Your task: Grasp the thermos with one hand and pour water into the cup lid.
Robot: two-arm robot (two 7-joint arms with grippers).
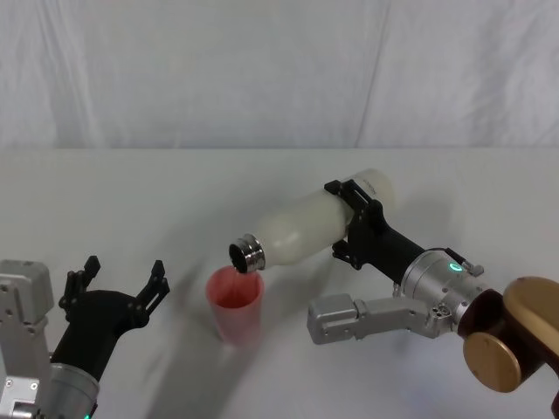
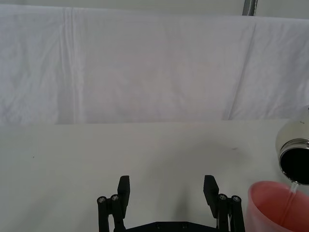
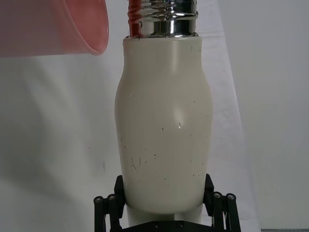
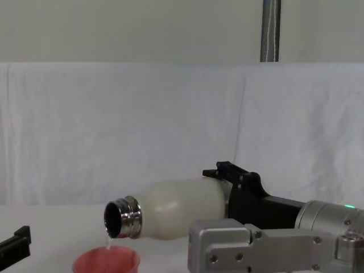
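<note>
The cream-white thermos [image 1: 314, 225] lies tilted nearly flat in the air, with my right gripper [image 1: 358, 216] shut on its lower body. Its steel neck [image 1: 247, 254] hangs just over the pink cup lid [image 1: 235, 305], which stands on the white table. A thin stream of water runs from the neck [image 2: 295, 162] into the cup lid [image 2: 275, 209]. In the chest view the thermos [image 4: 170, 215] mouth points down-left above the cup lid [image 4: 106, 262]. The right wrist view shows the thermos [image 3: 164, 130] between the fingers [image 3: 108, 209]. My left gripper [image 1: 122, 281] rests open left of the cup lid, holding nothing.
A white cloth covers the table [image 1: 131, 201] and hangs as a backdrop [image 1: 262, 70] behind it. A metal pole [image 4: 270, 31] rises behind the backdrop. Bare tabletop stretches on the far side of the cup lid and to the far left.
</note>
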